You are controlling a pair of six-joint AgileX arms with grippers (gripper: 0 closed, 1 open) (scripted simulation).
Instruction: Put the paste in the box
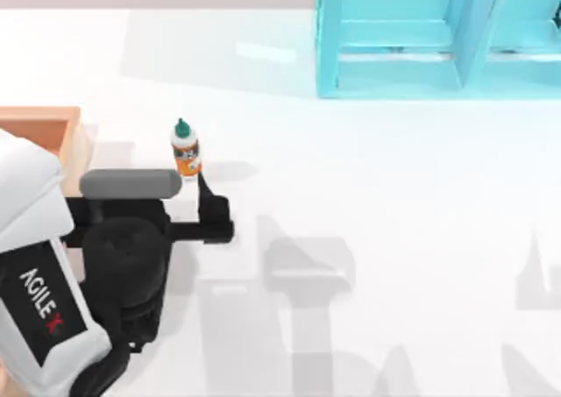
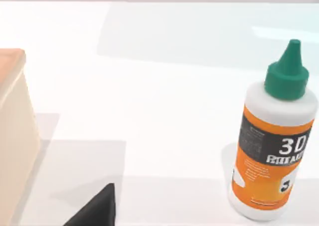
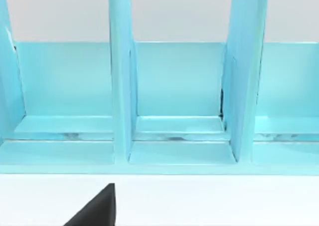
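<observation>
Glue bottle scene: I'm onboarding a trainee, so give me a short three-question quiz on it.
1. True or false: the glue bottle already lies inside the wooden box.
2. What colour is the bottle's cap?
3. Which stands at the table's far right: A) turquoise shelf unit, B) wooden box, C) left gripper?

Key: 1 false, it stands upright on the table beside the box; 2 green; 3 A.

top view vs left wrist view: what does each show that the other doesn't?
Top view alone: the left arm at the table's left, its hand just short of the paste, and the turquoise shelf unit at the far right. Left wrist view alone: the label's "3D" print and one dark fingertip. Both: the paste standing upright on the white table, and a corner of the box.
</observation>
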